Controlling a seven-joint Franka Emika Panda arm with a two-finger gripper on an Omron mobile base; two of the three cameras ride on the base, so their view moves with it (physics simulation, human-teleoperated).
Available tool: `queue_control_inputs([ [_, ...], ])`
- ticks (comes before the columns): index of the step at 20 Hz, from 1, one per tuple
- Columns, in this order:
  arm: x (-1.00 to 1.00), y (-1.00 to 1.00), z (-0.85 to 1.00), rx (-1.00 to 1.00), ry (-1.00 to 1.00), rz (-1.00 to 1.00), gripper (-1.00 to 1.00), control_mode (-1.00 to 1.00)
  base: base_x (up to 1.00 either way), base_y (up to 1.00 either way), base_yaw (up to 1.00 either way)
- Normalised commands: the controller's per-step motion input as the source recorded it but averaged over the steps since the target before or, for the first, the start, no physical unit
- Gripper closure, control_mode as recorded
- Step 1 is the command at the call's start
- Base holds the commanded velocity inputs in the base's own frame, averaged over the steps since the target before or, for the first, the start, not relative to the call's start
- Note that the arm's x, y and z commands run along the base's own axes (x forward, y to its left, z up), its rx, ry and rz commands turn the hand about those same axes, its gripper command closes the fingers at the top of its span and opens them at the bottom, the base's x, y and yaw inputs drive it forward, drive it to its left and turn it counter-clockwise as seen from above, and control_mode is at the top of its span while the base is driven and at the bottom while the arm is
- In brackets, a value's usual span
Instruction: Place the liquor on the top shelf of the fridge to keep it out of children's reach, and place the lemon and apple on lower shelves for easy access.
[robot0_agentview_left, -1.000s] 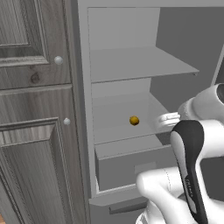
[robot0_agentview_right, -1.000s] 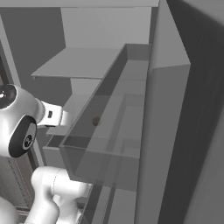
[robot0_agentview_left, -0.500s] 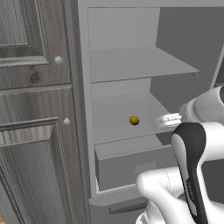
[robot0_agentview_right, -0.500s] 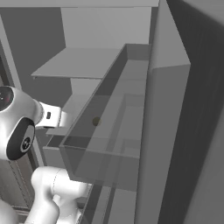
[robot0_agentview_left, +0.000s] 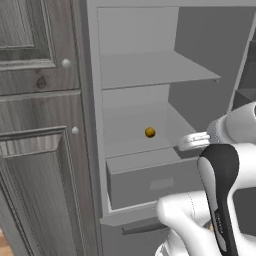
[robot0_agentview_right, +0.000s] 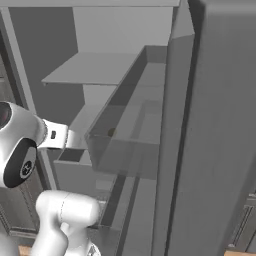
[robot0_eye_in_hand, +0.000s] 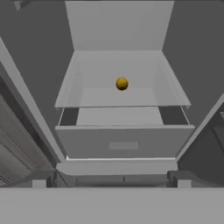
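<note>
My gripper is fully spread and carrying nothing, parked outside the open fridge (robot0_agentview_left: 95, 100) and looking in over the grey drawer box (robot0_eye_in_hand: 124, 142) at the bottom of the compartment. The lemon (robot0_eye_in_hand: 122, 83) sits alone on the lower shelf (robot0_eye_in_hand: 96, 98) just above that drawer, toward the shelf's front edge, straight ahead of my hand and well apart from it; the left base view shows it (robot0_agentview_left: 149, 132) on that shelf, with my wrist off to its right. The wood-grain cupboards (robot0_agentview_left: 40, 125) stand left of the fridge.

One lemon (robot0_agentview_left: 149, 132), one fridge (robot0_agentview_left: 200, 100) with two shelves and one drawer (robot0_eye_in_hand: 124, 142), two cupboard doors
</note>
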Motion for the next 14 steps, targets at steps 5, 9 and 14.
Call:
queue_control_inputs([
  [5, 0.0, 0.0, 0.0, 0.0, 0.0, 0.0, -1.0, 1.0, -0.75, -0.05, 0.0],
  [9, 0.0, 0.0, 0.0, 0.0, 0.0, 0.0, -1.0, 1.0, -0.85, -0.02, 0.0],
  [14, 0.0, 0.0, 0.0, 0.0, 0.0, 0.0, -1.0, 1.0, -0.92, -0.07, 0.0],
])
